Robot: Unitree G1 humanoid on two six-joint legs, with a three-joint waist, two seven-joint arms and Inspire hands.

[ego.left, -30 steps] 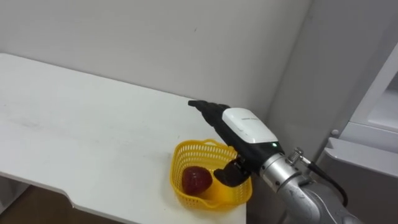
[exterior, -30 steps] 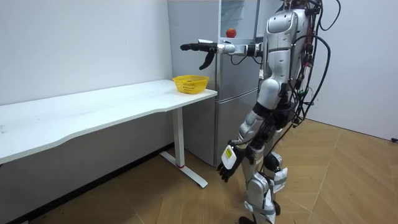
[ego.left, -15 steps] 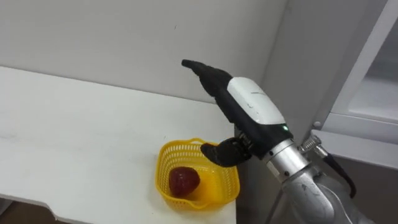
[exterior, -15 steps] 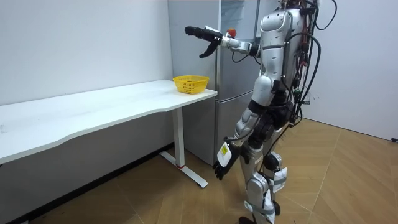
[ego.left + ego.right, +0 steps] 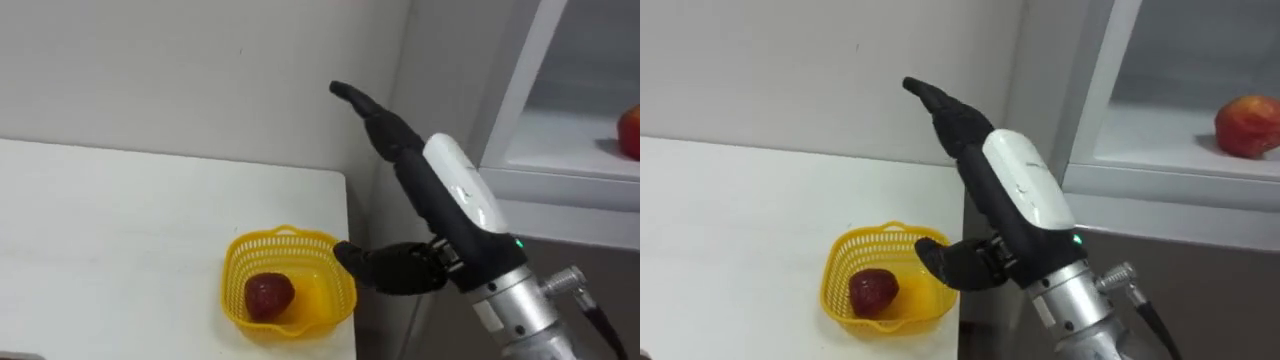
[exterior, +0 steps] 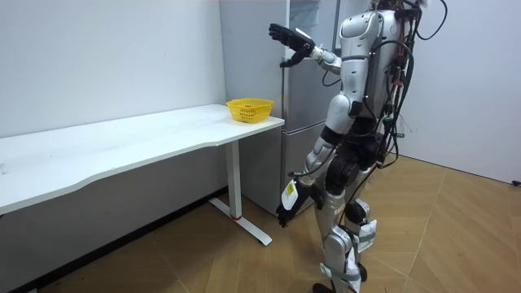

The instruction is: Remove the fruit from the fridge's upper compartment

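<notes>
Right hand (image 5: 1012, 192) raised by the fridge, fingers straight and wide, holding nothing, red apple (image 5: 1246, 127) on the upper fridge shelf (image 5: 1160, 145), yellow basket (image 5: 886, 235) with red fruit (image 5: 872, 291) on white table (image 5: 730, 215), left hand (image 6: 288, 205) hanging low

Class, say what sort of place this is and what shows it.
Probably a mock kitchen corner: a fridge with an apple on its shelf, beside a white table bearing a yellow basket.
</notes>
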